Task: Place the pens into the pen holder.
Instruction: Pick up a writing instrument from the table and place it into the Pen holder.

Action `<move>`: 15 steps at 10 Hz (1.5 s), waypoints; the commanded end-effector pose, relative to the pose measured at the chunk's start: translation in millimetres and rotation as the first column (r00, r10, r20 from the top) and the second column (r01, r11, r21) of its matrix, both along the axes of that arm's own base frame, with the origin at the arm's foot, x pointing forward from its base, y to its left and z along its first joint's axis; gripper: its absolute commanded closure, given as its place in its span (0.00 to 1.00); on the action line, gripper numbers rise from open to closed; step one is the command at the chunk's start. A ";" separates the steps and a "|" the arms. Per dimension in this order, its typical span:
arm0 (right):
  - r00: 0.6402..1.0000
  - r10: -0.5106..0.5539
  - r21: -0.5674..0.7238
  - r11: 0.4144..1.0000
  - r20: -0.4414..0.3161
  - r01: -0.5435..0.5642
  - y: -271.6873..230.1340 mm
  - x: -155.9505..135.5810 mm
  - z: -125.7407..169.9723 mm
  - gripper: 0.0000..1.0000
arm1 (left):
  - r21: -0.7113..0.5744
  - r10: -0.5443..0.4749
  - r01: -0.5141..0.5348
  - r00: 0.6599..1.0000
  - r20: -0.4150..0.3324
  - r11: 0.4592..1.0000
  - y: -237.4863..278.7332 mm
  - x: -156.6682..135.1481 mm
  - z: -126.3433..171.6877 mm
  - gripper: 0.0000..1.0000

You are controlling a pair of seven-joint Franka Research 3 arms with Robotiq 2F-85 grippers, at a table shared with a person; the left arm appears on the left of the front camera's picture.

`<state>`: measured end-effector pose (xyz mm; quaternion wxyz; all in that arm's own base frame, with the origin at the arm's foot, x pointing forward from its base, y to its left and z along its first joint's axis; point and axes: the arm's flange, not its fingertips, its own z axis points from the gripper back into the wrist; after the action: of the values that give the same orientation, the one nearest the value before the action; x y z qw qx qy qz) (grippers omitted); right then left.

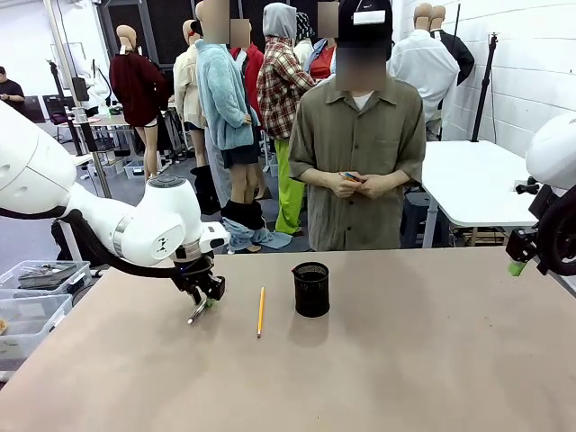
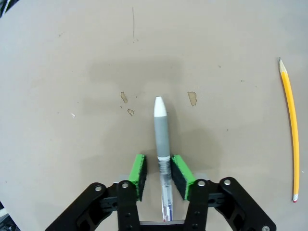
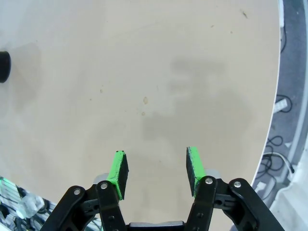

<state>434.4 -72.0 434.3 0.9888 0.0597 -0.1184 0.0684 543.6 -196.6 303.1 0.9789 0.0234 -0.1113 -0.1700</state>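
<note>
Left gripper [image 2: 159,162] is down at the table [image 1: 405,360] on the left side, its green pads [image 2: 138,169] straddling the white pen [image 2: 161,130]. That pen lies flat, running straight up between the jaws: a clear, silvery barrel sits between the pads, and a matte grey sleeve and a blunt white cone tip stick out past them. One pad looks to be touching the barrel and a thin strip of table shows at the other, so I cannot tell whether this is a real clamp or just a close bracket.

From the front, the same gripper [image 1: 205,301] hangs low under its white arm, with the pen [image 1: 196,312] poking out toward the near left.

Just to the right, apart from the jaws, lies the pencil [image 1: 261,311], slim and yellow-orange, pointing near to far. The left wrist view catches it [image 2: 290,125] with a sharpened point at one end and a pale eraser at the other.

Further right, near the middle, stands the pen holder [image 1: 311,290], a small, upright black wire-mesh cylinder, well apart from the pen.

Right gripper [image 3: 156,168] hangs at the far right edge [image 1: 516,265], jaws parted, nothing between them, above bare tan tabletop.

The surface is matte, smooth and faintly chipped.
</note>
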 end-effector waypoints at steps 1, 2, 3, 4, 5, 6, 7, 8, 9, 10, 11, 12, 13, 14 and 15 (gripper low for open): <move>1.000 -0.021 -0.029 0.999 0.000 0.021 2.7 0.1 -2.1 0.38 | 0.001 -0.043 0.043 0.997 -0.062 0.999 -9.0 -5.7 -14.2 1.00; 1.000 -0.021 -0.029 0.999 0.000 0.021 2.7 0.1 -2.1 0.38 | 0.006 -0.046 0.046 0.997 -0.067 0.999 -9.5 -6.7 -14.9 1.00; 1.000 -0.021 -0.029 0.999 0.000 0.021 2.7 0.1 -2.1 0.38 | 0.015 -0.051 0.052 0.996 -0.074 0.999 -9.9 -7.8 -15.1 1.00; 1.000 -0.021 -0.029 0.999 0.000 0.021 2.7 0.1 -2.1 0.38 | 0.032 -0.058 0.061 0.995 -0.079 0.998 -10.8 -9.7 -14.6 1.00; 1.000 -0.021 -0.029 0.999 0.000 0.021 2.7 0.1 -2.1 0.38 | 0.033 -0.074 0.076 0.994 -0.077 0.997 -12.8 -12.6 -12.9 1.00; 1.000 -0.021 -0.029 0.999 0.000 0.021 2.7 0.1 -2.1 0.38 | 0.019 -0.097 0.099 0.991 -0.089 0.995 -13.6 -16.7 -9.1 1.00; 1.000 -0.021 -0.029 0.999 0.000 0.021 2.7 0.1 -2.1 0.38 | -0.007 -0.136 0.136 0.987 -0.081 0.991 -12.4 -24.5 0.4 1.00; 1.000 -0.021 -0.029 0.999 0.000 0.021 2.7 0.1 -2.1 0.38 | -0.067 -0.179 0.176 0.982 -0.053 0.982 -6.9 -37.6 16.3 1.00; 1.000 -0.021 -0.029 0.999 0.000 0.021 2.7 0.1 -2.1 0.38 | -0.111 -0.233 0.231 0.973 -0.003 0.967 1.6 -48.6 33.7 1.00; 1.000 -0.021 -0.029 0.999 0.000 0.021 2.7 0.1 -2.1 0.38 | -0.175 -0.284 0.290 0.957 0.058 0.941 7.9 -60.4 52.1 1.00; 1.000 -0.021 -0.029 0.999 0.000 0.021 2.7 0.1 -2.1 0.38 | -0.226 -0.332 0.353 0.935 0.126 0.908 15.4 -68.6 67.7 1.00; 1.000 -0.021 -0.029 0.999 0.000 0.021 2.7 0.1 -2.1 0.38 | -0.260 -0.373 0.409 0.911 0.179 0.875 21.9 -73.0 78.0 1.00; 1.000 -0.021 -0.029 0.999 0.000 0.021 2.7 0.1 -2.1 0.38 | -0.394 -0.481 0.536 0.844 0.237 0.747 28.5 -77.2 84.6 1.00; 1.000 -0.021 -0.029 0.999 0.000 0.021 2.7 0.1 -2.1 0.38 | -0.449 -0.509 0.583 0.812 0.286 0.677 37.1 -79.5 89.7 1.00; 1.000 -0.021 -0.029 0.999 0.000 0.021 2.7 0.1 -2.1 0.38 | -0.479 -0.513 0.624 0.781 0.356 0.617 46.4 -81.2 94.8 1.00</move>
<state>434.5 -71.7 434.3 0.9888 0.0602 -0.1185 0.0684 464.9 -230.0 436.9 0.8523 -0.2223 -0.2597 -0.3958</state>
